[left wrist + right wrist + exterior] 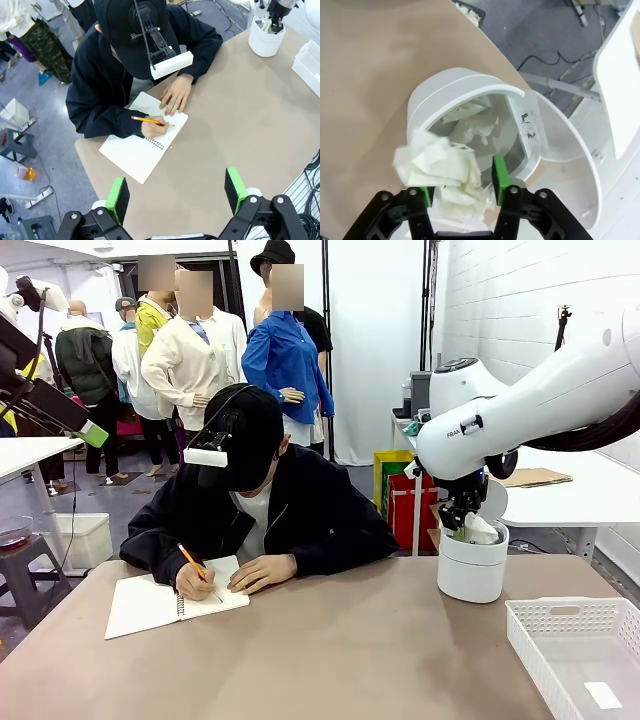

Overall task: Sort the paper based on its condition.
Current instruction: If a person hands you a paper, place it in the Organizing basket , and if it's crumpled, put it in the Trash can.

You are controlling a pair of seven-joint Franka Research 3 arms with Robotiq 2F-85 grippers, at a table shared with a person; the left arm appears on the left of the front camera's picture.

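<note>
Front: right fingers (462,522) hang straight over the open bin (472,580), paper (481,531) at the bin's mouth.
Left wrist: left fingers (177,192) wide, empty, well apart from the bin.
Right wrist: right fingers half parted, paper between them, directly above the bin's mouth. Pinched or loose, cannot tell. Right arm is nearer.

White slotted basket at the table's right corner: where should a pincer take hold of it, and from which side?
Probably the basket by the rim of its long wall facing the middle of the table, from straight above, straddling that wall. It sits upright and open-topped, looks too wide to span, and its thin upright walls give a pinchable edge.
</note>
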